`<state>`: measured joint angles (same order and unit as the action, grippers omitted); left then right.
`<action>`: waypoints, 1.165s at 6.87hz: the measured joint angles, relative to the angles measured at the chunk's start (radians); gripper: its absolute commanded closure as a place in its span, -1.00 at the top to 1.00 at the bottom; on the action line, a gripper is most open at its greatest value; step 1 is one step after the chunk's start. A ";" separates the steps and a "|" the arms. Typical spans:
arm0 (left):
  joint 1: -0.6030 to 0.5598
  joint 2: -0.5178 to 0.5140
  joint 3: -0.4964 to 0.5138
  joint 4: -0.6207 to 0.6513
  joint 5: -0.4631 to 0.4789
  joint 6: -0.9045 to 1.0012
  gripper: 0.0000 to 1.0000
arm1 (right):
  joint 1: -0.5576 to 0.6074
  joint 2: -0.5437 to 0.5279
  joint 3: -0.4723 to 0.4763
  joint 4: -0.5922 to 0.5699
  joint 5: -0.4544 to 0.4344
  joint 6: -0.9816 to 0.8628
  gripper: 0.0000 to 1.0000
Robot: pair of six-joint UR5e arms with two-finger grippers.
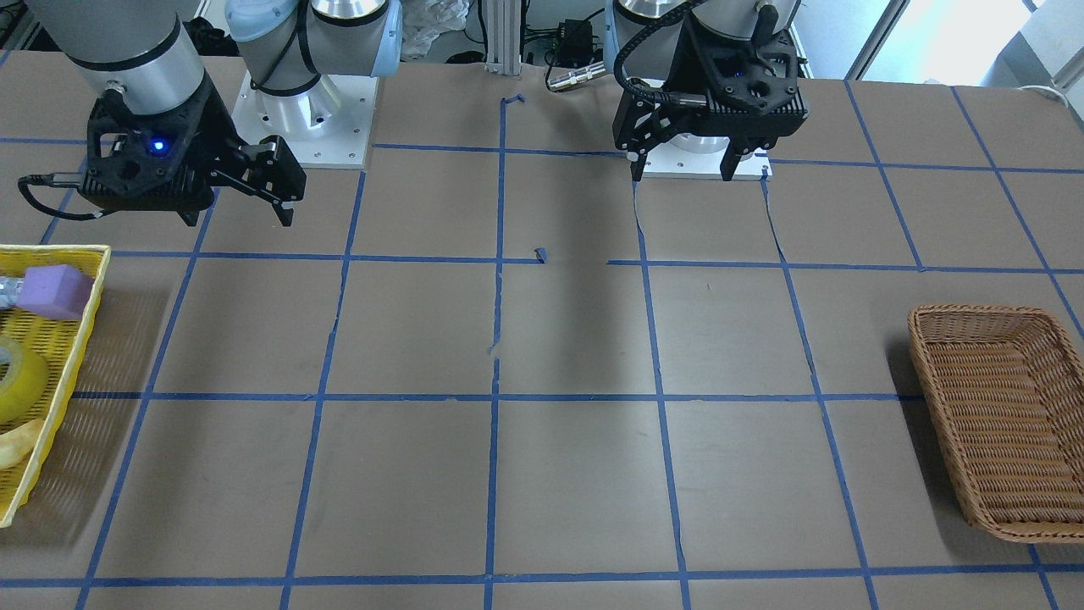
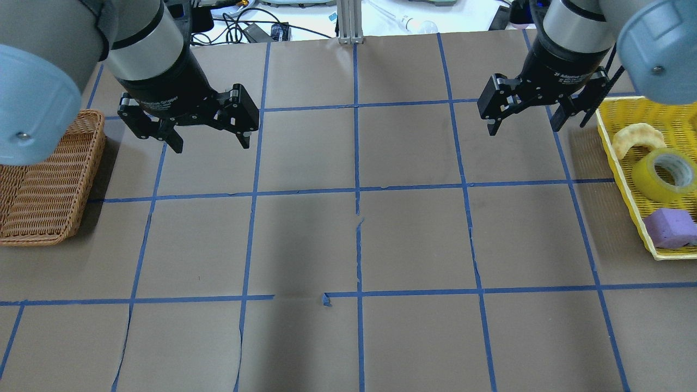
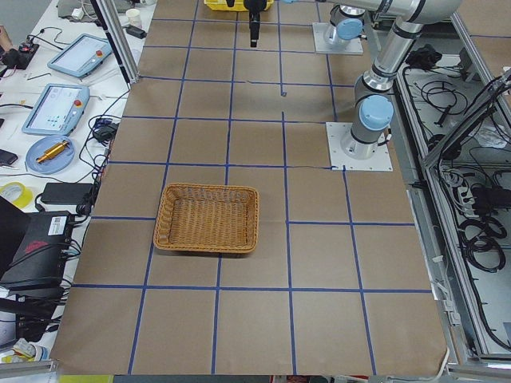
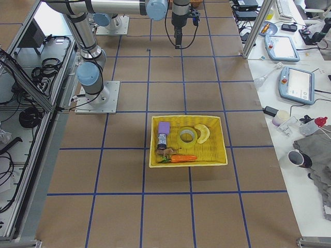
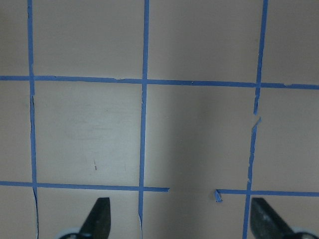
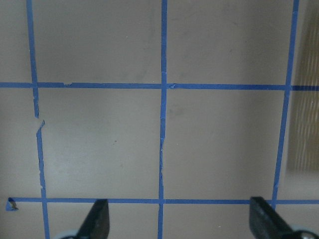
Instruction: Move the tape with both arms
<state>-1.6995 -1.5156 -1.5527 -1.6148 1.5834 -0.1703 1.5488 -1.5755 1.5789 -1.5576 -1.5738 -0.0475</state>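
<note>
The tape [image 2: 664, 174], a yellow roll with a white core, lies in a yellow basket [image 2: 621, 158] at the table's right end. It also shows in the front view [image 1: 13, 377] and the right side view [image 4: 187, 135]. My right gripper [image 2: 524, 128] hangs open and empty above the table, just left of that basket, apart from the tape; it also shows in the front view [image 1: 237, 219]. My left gripper [image 2: 211, 145] is open and empty above the left half, right of a wicker basket; it also shows in the front view [image 1: 682, 175]. Both wrist views show only bare table between open fingertips [image 5: 99, 221] [image 6: 99, 221].
An empty brown wicker basket [image 2: 49, 179] sits at the table's left end. The yellow basket also holds a purple foam block [image 2: 670, 228], a pale curved piece [image 2: 634, 136] and, in the right side view, a carrot [image 4: 181, 158]. Blue tape grid lines cross the brown table.
</note>
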 measured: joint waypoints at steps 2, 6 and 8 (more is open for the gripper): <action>0.000 0.000 0.002 -0.002 0.002 0.000 1.00 | 0.005 -0.025 -0.007 0.014 0.001 -0.011 1.00; 0.004 0.002 0.004 -0.010 0.004 0.000 1.00 | 0.011 -0.036 -0.003 0.021 0.001 -0.058 1.00; 0.004 0.002 0.006 -0.009 0.004 0.000 1.00 | -0.032 -0.021 -0.001 0.010 -0.008 -0.061 1.00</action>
<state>-1.6951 -1.5135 -1.5468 -1.6238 1.5870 -0.1703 1.5163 -1.5964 1.5774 -1.5481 -1.5817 -0.1085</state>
